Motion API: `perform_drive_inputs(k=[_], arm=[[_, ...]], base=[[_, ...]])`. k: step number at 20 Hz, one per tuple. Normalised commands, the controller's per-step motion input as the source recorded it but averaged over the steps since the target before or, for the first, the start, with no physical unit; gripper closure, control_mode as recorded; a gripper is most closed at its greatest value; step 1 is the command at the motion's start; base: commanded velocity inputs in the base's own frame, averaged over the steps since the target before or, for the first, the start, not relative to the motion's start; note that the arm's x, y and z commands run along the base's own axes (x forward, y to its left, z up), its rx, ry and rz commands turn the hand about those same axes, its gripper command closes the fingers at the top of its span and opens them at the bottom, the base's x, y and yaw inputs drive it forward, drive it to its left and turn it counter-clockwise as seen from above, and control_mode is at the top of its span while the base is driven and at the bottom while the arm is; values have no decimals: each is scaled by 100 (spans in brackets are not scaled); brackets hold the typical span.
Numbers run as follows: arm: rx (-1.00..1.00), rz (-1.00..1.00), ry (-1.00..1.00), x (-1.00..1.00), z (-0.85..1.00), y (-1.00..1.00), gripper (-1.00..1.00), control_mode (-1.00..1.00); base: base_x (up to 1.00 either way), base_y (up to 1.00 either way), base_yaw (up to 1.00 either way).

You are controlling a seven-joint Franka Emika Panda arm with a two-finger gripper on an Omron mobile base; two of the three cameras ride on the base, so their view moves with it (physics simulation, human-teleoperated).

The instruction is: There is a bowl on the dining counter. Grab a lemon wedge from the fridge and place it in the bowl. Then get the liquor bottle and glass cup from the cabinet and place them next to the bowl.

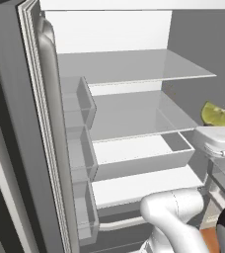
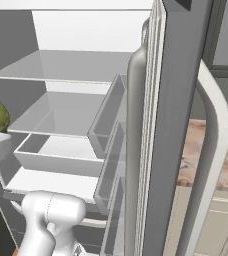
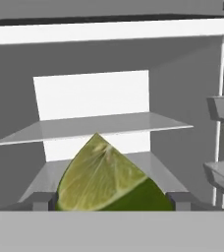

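Dark grey fridge (image 1: 16, 148), doors open, pale shelves bare. Olive-yellow lemon wedge (image 3: 106, 179) sits between the gripper's (image 3: 105, 201) small dark fingertips (image 3: 41, 199), fingers spread wide, holding it. Judgement: keep hold of the wedge, then withdraw clear of the shelf edges.

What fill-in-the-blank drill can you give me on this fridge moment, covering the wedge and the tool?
1. The fridge doors stand ____.
2. In the hand view, the lemon wedge sits between the two fingertips of the ____.
3. The cut face of the wedge looks yellow-____.
4. The glass shelves inside the fridge carry ____ food.

Missing words: open; tool; green; no
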Motion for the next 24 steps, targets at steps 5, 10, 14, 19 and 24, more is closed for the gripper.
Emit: perform_drive_inputs(k=[5,10,14,19,24], arm=[[0,0,0,-14,-4,-4,100,100],[0,0,0,0,0,0,100,100],[0,0,0,0,0,0,100,100],[0,0,0,0,0,0,100,100],[0,0,0,0,0,0,100,100]], base=[[-58,-3,0],[-68,23,-7],[-57,49,-19],[-45,68,-30],[-80,54,-40]])
